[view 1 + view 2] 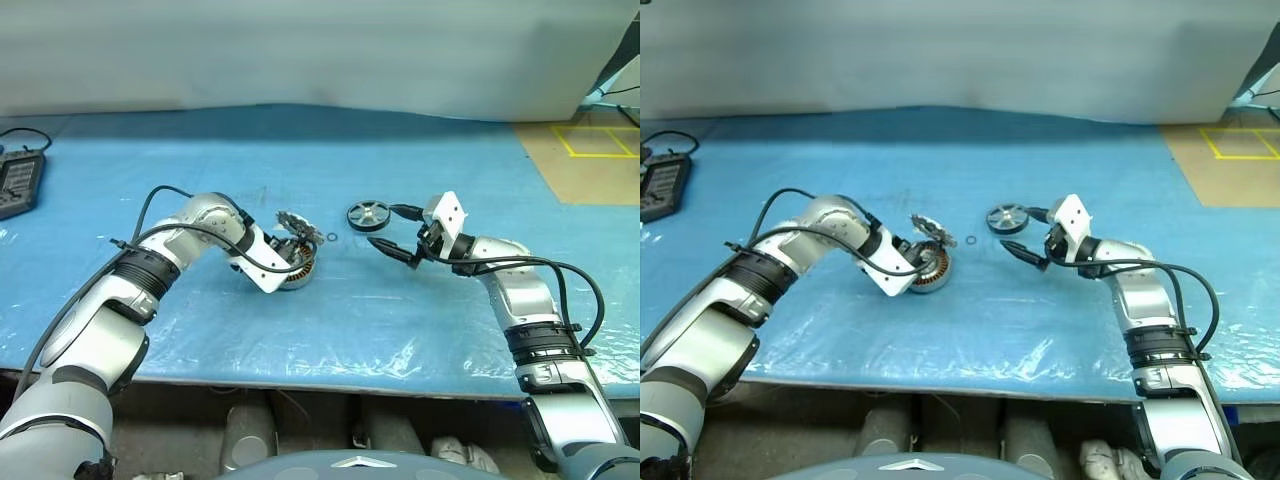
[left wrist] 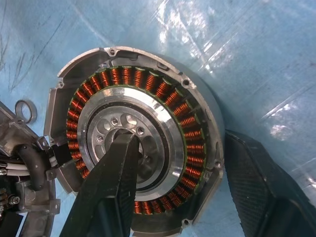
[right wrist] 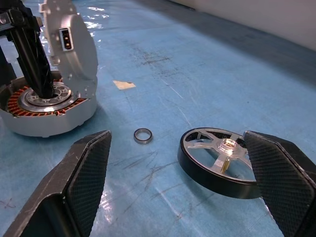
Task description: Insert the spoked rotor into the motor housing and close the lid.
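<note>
The motor housing (image 2: 129,78), a grey puck with copper windings, lies on the blue sheet (image 1: 300,268). Its hinged lid (image 3: 69,44) stands upright at the far side. My left gripper (image 2: 178,138) points down onto it, closed on its wall. One finger (image 2: 113,168) reaches into the silver centre and the other sits just outside the wall. The spoked rotor (image 3: 219,160), with a black rim and silver spokes, lies flat to the right (image 1: 368,214). My right gripper (image 3: 177,143) is open and held level, its tips well above the sheet and just short of the rotor.
A tiny ring (image 3: 143,135) lies on the sheet between housing and rotor. A black device with a cable (image 1: 18,180) sits at the far left. The table's front edge (image 1: 320,385) runs close below both arms. Yellow floor tape (image 1: 595,140) shows at the right.
</note>
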Robot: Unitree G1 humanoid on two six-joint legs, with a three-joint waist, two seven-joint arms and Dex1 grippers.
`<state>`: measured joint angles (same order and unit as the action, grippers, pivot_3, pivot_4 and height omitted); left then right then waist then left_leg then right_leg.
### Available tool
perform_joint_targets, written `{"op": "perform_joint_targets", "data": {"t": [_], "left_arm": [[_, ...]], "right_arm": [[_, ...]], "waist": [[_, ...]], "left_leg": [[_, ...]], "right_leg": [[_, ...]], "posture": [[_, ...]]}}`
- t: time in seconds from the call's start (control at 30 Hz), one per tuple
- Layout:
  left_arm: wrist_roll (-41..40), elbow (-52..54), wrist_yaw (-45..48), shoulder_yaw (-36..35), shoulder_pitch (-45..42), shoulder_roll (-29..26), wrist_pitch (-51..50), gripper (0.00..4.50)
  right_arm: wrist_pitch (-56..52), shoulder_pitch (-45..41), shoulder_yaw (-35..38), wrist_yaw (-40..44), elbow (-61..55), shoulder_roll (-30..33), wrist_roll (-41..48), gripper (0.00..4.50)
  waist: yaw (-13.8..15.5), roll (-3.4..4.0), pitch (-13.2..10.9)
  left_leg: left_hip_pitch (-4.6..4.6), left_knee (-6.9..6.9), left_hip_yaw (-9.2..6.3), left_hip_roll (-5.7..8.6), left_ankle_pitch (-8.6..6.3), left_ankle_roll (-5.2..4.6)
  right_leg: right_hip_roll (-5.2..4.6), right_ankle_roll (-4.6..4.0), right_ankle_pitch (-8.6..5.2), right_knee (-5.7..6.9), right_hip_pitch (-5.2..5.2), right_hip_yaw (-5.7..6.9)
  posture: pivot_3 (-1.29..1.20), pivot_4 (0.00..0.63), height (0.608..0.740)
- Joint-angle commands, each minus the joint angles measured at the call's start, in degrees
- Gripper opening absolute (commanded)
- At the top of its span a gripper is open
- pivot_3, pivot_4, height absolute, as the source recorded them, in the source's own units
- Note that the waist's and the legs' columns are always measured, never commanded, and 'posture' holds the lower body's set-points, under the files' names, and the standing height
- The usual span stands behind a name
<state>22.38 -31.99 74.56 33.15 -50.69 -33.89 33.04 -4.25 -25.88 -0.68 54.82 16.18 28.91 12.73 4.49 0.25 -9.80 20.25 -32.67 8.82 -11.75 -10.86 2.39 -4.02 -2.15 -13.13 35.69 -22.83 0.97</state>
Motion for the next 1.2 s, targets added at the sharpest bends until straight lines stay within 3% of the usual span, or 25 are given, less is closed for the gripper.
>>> {"op": "perform_joint_targets", "data": {"t": [0.03,0.2,0.33,0.47,0.73,1.13,1.2], "left_arm": [[0.80,-3.14,2.08,0.86,3.07,0.61,-8.02,2.18],[-8.29,10.64,8.21,-4.65,5.46,5.77,-36.33,2.18],[-9.51,21.47,9.26,-5.80,4.80,8.32,-60.21,2.18],[-8.27,29.82,9.21,-3.31,4.18,7.67,-71.76,2.18],[-10.01,40.64,8.41,1.39,5.09,4.91,-81.09,2.18],[-11.88,41.43,5.08,3.50,4.47,3.49,-80.32,2.18],[-12.18,41.21,4.80,3.55,4.58,3.18,-79.11,2.89]], "right_arm": [[0.62,-0.32,0.86,-0.18,-2.22,0.26,0.79,4.50],[0.96,-0.33,0.91,-0.14,-1.61,0.30,0.69,4.50],[1.21,-0.46,1.07,-0.11,-1.04,0.45,0.65,4.50],[1.60,-0.67,1.31,-0.15,-0.35,0.69,0.52,4.50],[2.00,-1.01,1.40,-0.41,0.28,0.94,0.38,4.50],[2.45,-3.00,1.05,0.22,1.69,1.02,0.08,4.50],[2.55,-3.15,1.00,0.36,1.81,1.07,0.06,4.50]], "waist": [[0.00,0.03,0.03],[-0.03,0.08,0.07],[0.12,0.13,0.10],[0.06,0.13,0.10],[-0.48,0.13,0.10],[-0.57,0.13,0.09],[-0.55,0.13,0.09]], "left_leg": [[-0.07,0.05,0.01,0.03,0.00,0.00],[-0.12,0.27,0.17,0.13,0.00,-0.01],[0.33,0.28,0.21,0.06,0.14,-0.22],[1.13,0.27,0.25,0.08,0.34,-0.44],[1.82,0.31,0.25,0.14,0.31,-0.51],[1.72,0.04,0.25,0.07,0.29,-0.54],[1.73,0.03,0.25,0.08,0.29,-0.54]], "right_leg": [[-0.04,0.00,0.00,0.00,0.05,0.01],[-0.24,-0.03,0.02,-0.03,0.04,0.03],[-0.25,-0.27,0.11,-0.35,-0.16,0.14],[-0.26,-0.25,0.08,-0.75,-0.57,0.27],[-0.21,-0.33,0.01,-0.79,-1.21,0.50],[-0.21,-0.34,0.01,-0.60,-1.16,0.44],[-0.21,-0.34,0.01,-0.58,-1.16,0.44]], "posture": [[0.00,0.150,0.740],[0.00,0.150,0.740],[0.00,0.150,0.740],[0.00,0.150,0.740],[0.00,0.150,0.740],[0.00,0.150,0.740],[0.00,0.150,0.740]]}}
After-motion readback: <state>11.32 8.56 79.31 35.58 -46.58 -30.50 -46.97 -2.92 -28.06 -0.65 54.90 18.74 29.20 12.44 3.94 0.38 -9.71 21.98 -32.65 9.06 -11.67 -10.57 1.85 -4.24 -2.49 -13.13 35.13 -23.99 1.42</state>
